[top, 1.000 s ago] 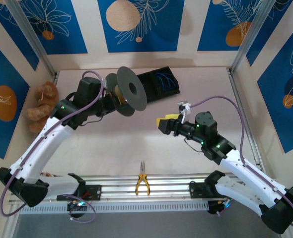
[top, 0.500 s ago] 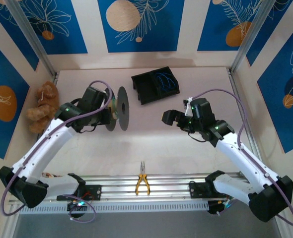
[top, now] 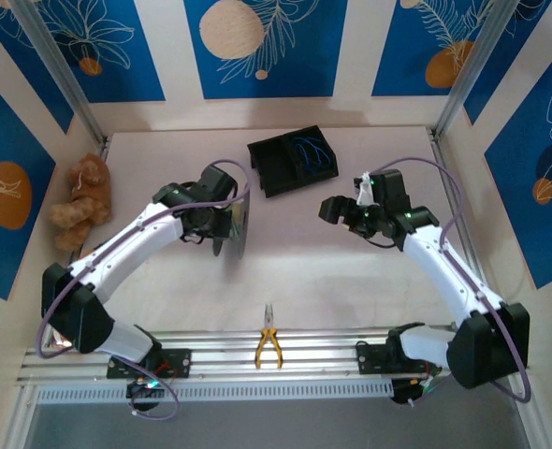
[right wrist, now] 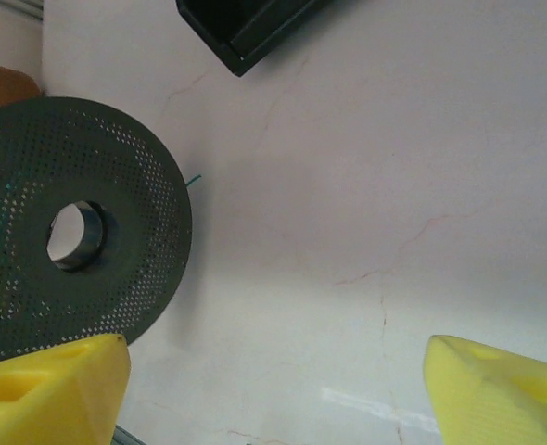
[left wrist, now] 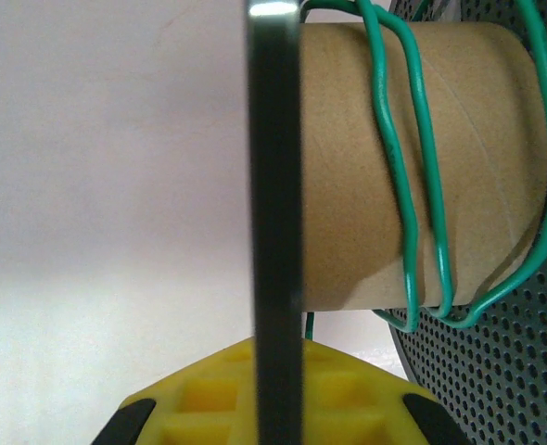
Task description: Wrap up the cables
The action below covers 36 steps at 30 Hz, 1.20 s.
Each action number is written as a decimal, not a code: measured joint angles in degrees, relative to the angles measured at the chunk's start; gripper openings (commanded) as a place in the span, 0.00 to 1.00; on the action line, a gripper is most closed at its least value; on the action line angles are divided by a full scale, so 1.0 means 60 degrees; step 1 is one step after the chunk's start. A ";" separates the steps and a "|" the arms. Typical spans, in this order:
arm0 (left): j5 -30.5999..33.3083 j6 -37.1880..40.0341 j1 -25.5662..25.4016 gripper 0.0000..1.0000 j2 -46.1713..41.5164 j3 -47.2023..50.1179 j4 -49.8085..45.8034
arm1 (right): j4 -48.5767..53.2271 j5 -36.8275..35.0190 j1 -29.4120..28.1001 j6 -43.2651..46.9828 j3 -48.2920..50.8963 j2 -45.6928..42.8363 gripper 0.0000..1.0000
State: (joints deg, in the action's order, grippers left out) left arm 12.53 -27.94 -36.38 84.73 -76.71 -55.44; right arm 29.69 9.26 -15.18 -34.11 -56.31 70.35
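You are in the winding step. Your left claw [left wrist: 275, 394] is pressed together on the near flange [left wrist: 273, 185] of the spool [top: 231, 229], pinching that thin disc edge-on between its yellow pads. It holds the spool just left of centre in the overhead view. The green cable [left wrist: 411, 185] sits on the cardboard core [left wrist: 348, 167] in only a few loose turns, bunched toward the perforated far flange at the right of the left wrist view. A short green tip pokes out past the disc rim in the right wrist view. The blue cables [top: 306, 150] lie in the black bin [top: 274, 178] at upper centre, well apart from the spool.

Your right claw [top: 336, 208] is spread wide with nothing between its fingers. It hovers over bare worktop [top: 351, 281] right of centre, turned toward the spool.

By my reading the wrap is barely begun — most of the core is bare. The next move calls for the right claw to take a loose strand, either the green tip or a blue one from the bin, and lead it onto the core while the left claw steadies or turns the spool. The strands look thin and springy, so pinch close to the core — slack would likely let the turns slip.
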 measured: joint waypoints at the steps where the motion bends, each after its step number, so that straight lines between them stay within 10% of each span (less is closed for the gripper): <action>1: 0.0000 0.0000 -0.0051 0.00 0.0135 -0.0047 0.0051 | 0.0011 0.0000 0.0000 0.0124 -0.0164 0.0208 0.76; 17: 0.0004 -0.0062 -0.0299 0.00 0.1537 -0.0790 0.0459 | 0.0525 -0.0368 0.0102 0.1534 -0.3989 0.3901 0.70; 26: 0.0029 -0.0109 -0.0299 0.44 0.2164 -0.1268 0.0463 | 0.0809 -0.0251 0.0335 0.1865 -0.6805 0.6528 0.61; 36: 0.0029 -0.0102 -0.0299 0.69 0.2116 -0.1683 0.0372 | 0.2157 -0.0528 0.0608 0.2612 -1.1602 0.9854 0.36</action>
State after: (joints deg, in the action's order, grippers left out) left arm 12.71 -28.56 -38.17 97.43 -86.80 -53.21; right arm 42.63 6.09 -11.53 -18.44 -125.93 129.47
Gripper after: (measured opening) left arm 0.655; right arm 0.393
